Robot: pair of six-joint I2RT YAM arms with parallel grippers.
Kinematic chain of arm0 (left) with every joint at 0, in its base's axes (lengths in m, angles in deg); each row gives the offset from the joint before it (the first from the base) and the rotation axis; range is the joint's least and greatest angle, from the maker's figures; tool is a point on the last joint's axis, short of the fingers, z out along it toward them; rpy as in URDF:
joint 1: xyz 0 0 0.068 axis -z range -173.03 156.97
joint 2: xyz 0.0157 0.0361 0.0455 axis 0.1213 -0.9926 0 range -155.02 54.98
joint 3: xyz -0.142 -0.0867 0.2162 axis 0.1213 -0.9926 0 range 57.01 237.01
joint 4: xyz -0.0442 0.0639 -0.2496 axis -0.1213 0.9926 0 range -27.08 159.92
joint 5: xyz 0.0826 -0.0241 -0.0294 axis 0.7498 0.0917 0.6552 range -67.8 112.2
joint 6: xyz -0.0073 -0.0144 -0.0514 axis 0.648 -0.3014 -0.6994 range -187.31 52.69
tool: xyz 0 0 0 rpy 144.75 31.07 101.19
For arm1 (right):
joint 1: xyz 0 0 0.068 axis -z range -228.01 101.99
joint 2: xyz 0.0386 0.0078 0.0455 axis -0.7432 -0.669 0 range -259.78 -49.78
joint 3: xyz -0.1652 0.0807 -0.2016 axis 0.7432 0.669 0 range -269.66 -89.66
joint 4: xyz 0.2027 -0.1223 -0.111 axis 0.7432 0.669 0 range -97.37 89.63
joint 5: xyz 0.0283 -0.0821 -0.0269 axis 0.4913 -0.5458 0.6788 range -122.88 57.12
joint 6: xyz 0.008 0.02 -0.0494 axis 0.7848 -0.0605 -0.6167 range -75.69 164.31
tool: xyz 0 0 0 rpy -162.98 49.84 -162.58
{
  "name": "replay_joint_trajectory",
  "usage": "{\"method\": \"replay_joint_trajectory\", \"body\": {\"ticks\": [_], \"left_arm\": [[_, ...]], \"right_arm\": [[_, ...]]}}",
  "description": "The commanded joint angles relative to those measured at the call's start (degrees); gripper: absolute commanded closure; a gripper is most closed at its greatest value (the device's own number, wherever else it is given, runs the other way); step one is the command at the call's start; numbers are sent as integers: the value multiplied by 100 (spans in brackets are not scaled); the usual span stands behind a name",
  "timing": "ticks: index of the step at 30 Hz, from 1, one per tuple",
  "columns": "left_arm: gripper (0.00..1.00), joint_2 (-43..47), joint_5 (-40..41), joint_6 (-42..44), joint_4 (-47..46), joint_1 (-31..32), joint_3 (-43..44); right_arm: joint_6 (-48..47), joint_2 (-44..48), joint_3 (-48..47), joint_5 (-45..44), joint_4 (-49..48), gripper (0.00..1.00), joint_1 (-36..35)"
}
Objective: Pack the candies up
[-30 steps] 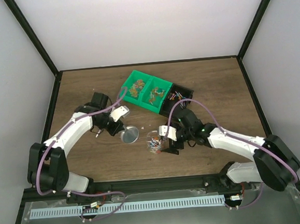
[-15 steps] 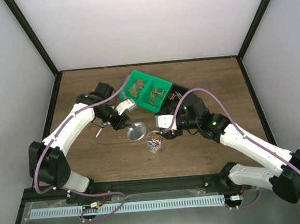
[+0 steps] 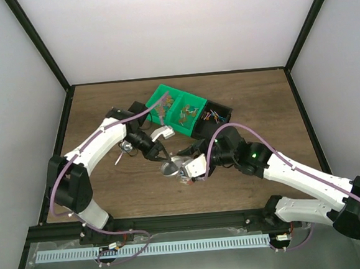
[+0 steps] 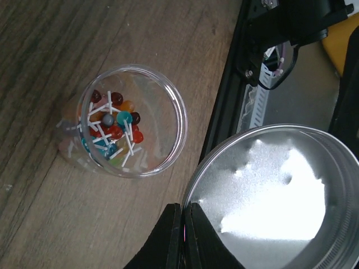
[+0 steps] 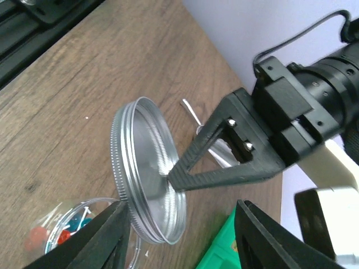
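The left claw (image 4: 184,224) is pinched tight on the rim of the silver lid (image 4: 269,196). The lid is held tilted just beside the clear cup (image 4: 168,84) on the counter (image 4: 45,45), which contains the candies (image 4: 115,126). The right claw (image 5: 180,216) stands partly apart and empty, with the cup just beside its left finger.

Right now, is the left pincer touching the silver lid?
Touching. The left wrist view shows the left pincer shut on the rim of the silver lid, lifting it clear of the table; the right wrist view shows the same pinch.
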Motion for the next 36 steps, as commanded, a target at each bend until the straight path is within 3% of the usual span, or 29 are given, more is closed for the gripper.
{"method": "replay_joint_trajectory", "body": {"ticks": [1,17,21,28,30,33,36], "left_arm": [[96,-125,-424,-9,162,91,246],[96,-385,-506,124,443,169,271],[96,-331,-537,108,428,169,205],[96,-276,-641,62,384,168,144],[92,-218,-591,-40,254,139,140],[71,-34,-491,-191,39,-43,142],[44,268,-492,-436,-329,-658,98]], "right_arm": [[-526,22,-29,268,405,48,-103],[-1085,102,283,370,414,79,-107],[-934,-32,181,184,236,82,-141],[-536,-60,49,146,228,95,-147],[-293,-35,11,184,255,98,-149],[392,-88,-131,198,382,99,-136],[1447,-232,-347,497,605,99,47]]}}
